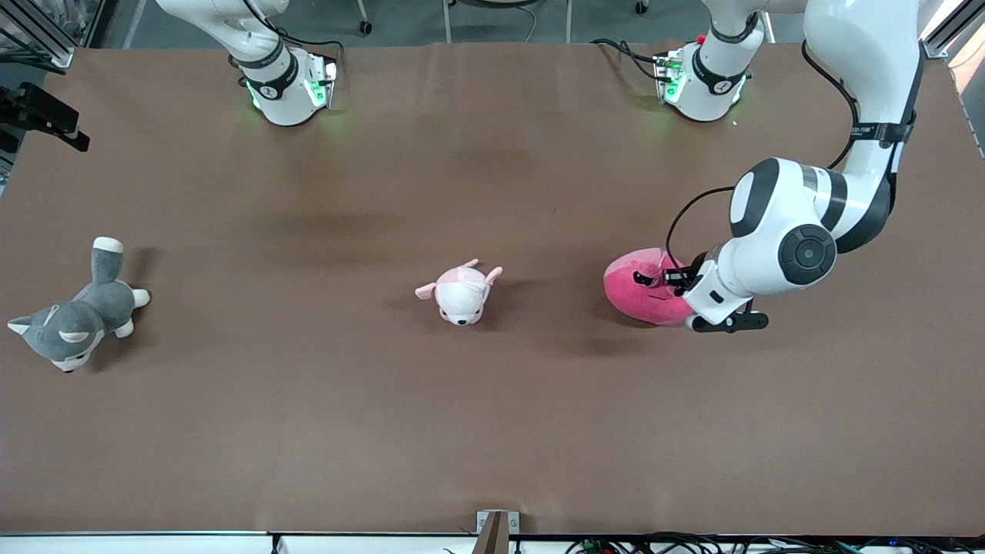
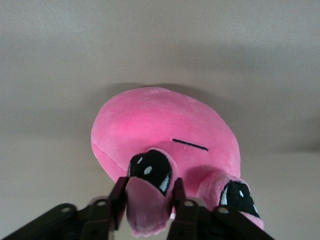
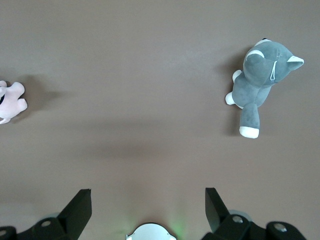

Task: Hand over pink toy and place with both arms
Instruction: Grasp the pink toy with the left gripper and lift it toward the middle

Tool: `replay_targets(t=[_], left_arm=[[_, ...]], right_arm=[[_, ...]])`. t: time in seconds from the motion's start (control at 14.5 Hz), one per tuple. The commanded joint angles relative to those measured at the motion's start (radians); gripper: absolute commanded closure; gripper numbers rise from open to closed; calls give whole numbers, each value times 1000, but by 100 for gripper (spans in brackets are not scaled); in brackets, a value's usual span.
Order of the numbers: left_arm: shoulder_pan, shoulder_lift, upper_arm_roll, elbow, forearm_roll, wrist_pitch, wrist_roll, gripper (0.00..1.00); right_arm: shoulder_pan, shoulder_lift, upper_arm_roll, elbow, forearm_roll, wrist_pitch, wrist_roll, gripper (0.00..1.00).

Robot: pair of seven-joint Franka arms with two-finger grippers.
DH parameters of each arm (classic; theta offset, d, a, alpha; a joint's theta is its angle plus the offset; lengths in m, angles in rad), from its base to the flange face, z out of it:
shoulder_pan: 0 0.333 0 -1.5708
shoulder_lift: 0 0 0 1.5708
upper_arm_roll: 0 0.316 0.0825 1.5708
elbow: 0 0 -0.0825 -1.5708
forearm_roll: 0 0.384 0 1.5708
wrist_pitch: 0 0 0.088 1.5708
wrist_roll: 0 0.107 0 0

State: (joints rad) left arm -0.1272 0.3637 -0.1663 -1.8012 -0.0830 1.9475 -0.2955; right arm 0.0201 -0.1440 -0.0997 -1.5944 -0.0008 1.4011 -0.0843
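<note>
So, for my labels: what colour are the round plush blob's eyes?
Black with white glints, on the hot-pink round plush blob; clearest in the left wrist view.

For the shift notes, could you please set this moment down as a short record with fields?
pink toy: hot-pink plush on the table, toward the left arm's end
left gripper: down at the pink toy, fingers closing on a flap of plush beside one black eye
right gripper: up over the table, fingers wide open, holding nothing; this arm waits
puppy plush: pale pink and white, mid-table
husky plush: grey and white, toward the right arm's end
handover: not yet begun
</note>
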Motion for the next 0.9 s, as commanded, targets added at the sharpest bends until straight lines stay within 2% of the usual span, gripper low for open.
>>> replay_targets(t=[0.0,0.14,0.28,0.48,0.83], left_arm=[[-6,-11,-4,6,-12,7,-11,88],[-3,-17,-9,20,-14,-2,-13,99],[-2,-25,-19,61,-14,-34,-34,100],[-5,-28,-53,187,-17,-157,-108,100],[-9,-29,-126,374,-122,-285,-339,100]], right_arm=[[0,-6,2,-7,15,1,12,0],[-2,-6,2,-7,15,-1,12,0],[-2,-6,2,-7,15,-1,12,0],[0,-6,2,-7,15,1,12,0],[-3,-2,0,-1,13,7,3,0]])
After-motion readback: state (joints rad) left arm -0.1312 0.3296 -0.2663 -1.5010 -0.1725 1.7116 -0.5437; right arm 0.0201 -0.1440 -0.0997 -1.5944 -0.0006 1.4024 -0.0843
